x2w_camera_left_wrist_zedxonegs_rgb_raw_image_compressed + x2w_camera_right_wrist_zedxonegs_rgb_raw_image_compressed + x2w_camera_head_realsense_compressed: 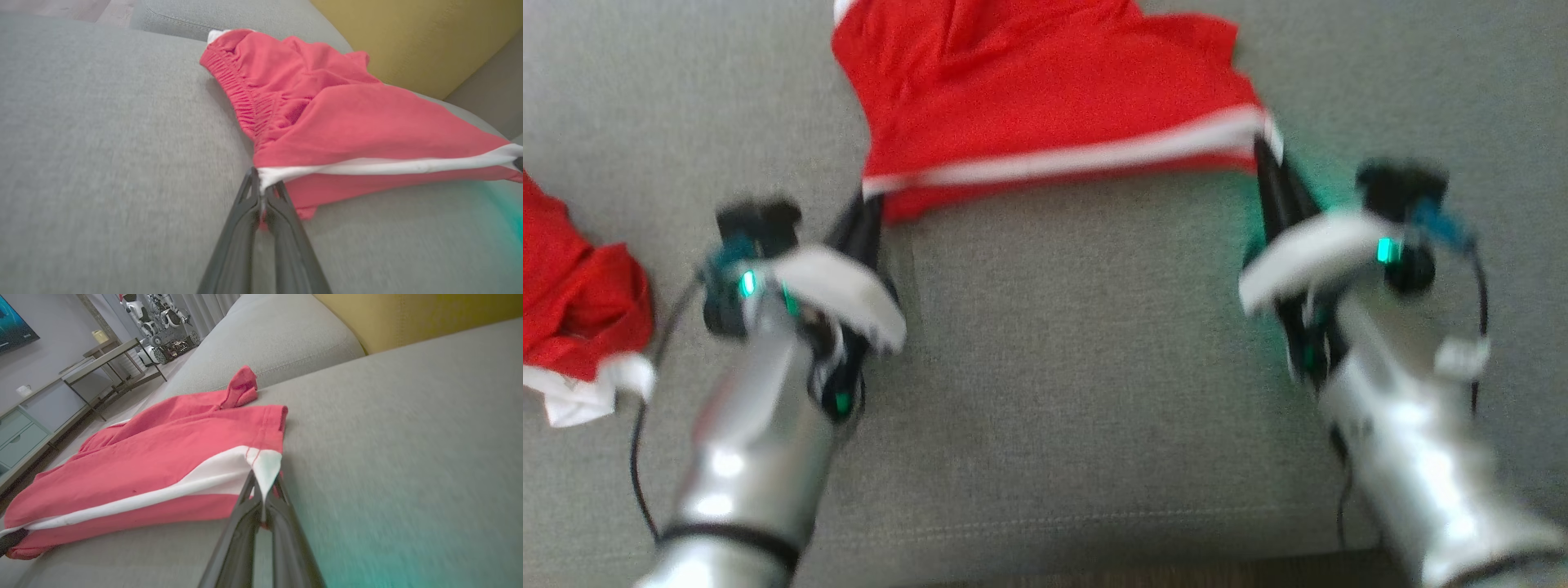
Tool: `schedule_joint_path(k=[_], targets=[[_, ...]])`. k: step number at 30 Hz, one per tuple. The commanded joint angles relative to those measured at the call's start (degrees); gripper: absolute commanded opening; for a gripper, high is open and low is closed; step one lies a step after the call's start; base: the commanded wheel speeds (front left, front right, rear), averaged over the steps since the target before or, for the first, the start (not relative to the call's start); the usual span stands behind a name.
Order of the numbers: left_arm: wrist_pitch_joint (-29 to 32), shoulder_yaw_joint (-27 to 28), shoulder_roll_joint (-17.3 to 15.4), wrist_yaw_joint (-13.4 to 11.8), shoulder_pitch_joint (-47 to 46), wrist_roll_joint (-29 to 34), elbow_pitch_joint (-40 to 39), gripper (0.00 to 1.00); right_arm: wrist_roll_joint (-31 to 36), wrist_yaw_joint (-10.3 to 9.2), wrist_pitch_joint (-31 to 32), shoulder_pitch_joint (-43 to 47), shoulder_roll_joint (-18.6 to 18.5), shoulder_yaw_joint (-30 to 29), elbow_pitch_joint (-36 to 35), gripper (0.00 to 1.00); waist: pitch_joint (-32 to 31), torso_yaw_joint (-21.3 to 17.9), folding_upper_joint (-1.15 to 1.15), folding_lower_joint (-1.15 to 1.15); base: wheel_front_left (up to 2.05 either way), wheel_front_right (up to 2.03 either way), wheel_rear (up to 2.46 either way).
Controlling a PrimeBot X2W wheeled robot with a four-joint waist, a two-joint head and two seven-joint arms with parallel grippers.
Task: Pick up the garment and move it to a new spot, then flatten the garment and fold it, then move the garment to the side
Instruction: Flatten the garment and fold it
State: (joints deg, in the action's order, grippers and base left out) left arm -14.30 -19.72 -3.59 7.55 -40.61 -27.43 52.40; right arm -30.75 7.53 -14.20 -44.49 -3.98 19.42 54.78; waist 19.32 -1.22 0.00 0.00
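Note:
The garment (pixel 1045 90) is a pair of red shorts with a white stripe, lying on a grey sofa seat (pixel 1078 327) with its near edge stretched between both grippers. My left gripper (pixel 870 200) is shut on the near left corner of the garment (pixel 339 118), pinching the white stripe; in the left wrist view the gripper (pixel 261 183) clamps that stripe's end. My right gripper (pixel 1267 151) is shut on the near right corner. The right wrist view shows the garment (pixel 163 457) with the gripper (pixel 263 486) closed on its white corner.
A second red and white garment (pixel 580 302) lies crumpled at the seat's left edge. A yellow cushion (pixel 412 36) stands behind the shorts. Beyond the sofa are a low cabinet (pixel 24 428), a metal-framed table (pixel 110 359) and another robot (pixel 163 318).

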Motion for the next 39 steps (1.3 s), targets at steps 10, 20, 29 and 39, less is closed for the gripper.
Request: schedule_joint_path(k=[10,20,29,39], targets=[[-0.70,4.52,-3.80,-0.90,23.44,5.75,-22.24,0.00,4.81,-0.04,3.26,31.11,-0.05,-7.40,-25.76,0.00,-8.23,0.03,0.00,0.00,0.00,0.00,0.00],[-0.13,6.52,-5.57,-4.29,39.06,5.05,-35.31,0.00,10.26,-0.04,18.35,53.47,0.98,-14.96,-52.94,0.00,-12.74,0.02,0.00,0.00,0.00,0.00,0.00],[5.66,5.83,-6.38,-7.36,49.53,3.87,-46.87,0.00,10.11,-0.04,26.57,64.07,1.09,-18.63,-66.20,0.00,-16.19,0.48,0.00,0.00,0.00,0.00,0.00],[14.90,5.94,-7.85,-6.76,44.87,0.55,-50.50,0.00,13.50,-0.04,28.60,51.83,1.10,-19.29,-64.65,0.00,-14.06,2.33,0.00,0.00,0.00,0.00,0.00]])
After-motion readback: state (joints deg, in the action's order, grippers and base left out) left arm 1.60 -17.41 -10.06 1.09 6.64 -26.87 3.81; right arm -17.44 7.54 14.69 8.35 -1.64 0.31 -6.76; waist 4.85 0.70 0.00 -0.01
